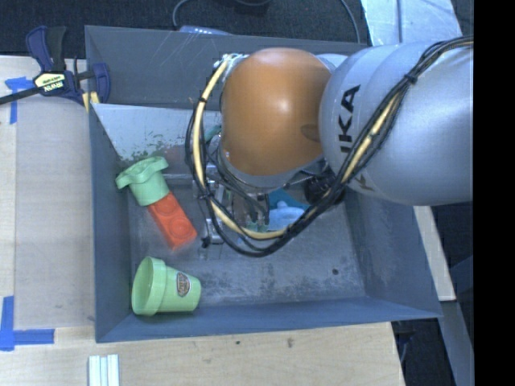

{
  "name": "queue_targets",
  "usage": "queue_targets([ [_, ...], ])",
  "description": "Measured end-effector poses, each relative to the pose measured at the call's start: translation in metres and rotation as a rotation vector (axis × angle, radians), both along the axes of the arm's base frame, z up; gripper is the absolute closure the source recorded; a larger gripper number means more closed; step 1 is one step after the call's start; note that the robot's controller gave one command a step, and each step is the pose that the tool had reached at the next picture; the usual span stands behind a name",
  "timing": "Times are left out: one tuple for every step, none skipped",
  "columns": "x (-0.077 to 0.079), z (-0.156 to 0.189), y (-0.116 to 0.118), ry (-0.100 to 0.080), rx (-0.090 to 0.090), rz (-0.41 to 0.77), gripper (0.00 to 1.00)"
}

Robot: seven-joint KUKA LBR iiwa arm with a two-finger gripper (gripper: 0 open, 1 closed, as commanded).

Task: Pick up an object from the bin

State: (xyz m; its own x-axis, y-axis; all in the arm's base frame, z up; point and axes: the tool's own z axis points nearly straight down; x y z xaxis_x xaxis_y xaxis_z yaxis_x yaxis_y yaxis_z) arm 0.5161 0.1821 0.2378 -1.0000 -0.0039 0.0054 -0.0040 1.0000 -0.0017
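**Container.** Grey metal bin with sloping walls (pixel 113 240), floor scuffed and speckled dark.

**Contents, left part of floor.**
- Orange block-shaped plastic piece with a pale green flanged cap (pixel 161 203). It lies on its side, slantwise, with the cap toward the upper left and the orange end toward the lower right.
- Pale green plastic cup with a small printed label (pixel 163 286). It lies on its side in the lower-left corner, close to the front wall, its round end facing left. It is apart from the orange piece.

**Contents, middle of floor.**
- Light blue plastic piece (pixel 286 214), shape unclear. It is largely hidden under the robot's wrist, and it is the thing nearest the pincer.

**Robot.** Silver arm (pixel 410 119), entering from the right.
- A rounded orange cover (pixel 273 111) sits on the wrist.
- Yellow and black cables (pixel 241 240) loop below the cover.

**Pincer** (pixel 240 209).
- Position: low over the middle of the floor, under the orange cover, just left of the light blue piece.
- Opening: cannot be told, since the cover and cables hide it.
- Hold or contact: nothing can be made out in its hold, and contact with the blue piece cannot be told either.
- Nearby: the orange end of the capped piece lies near the pincer's left side, with a narrow strip of floor between.

**Open room.** Bare floor runs along the front wall from the cup to the lower-right corner. The right-hand part of the floor, below the arm, is also bare. The upper part of the floor lies under the arm.
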Motion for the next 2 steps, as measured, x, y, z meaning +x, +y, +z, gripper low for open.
queue_targets([
  [0.002, 0.005, -0.001, -0.008, 0.003, -0.004, 0.0],
  [-0.011, -0.063, 0.019, -0.01, 0.003, 0.071, 0.0],
])
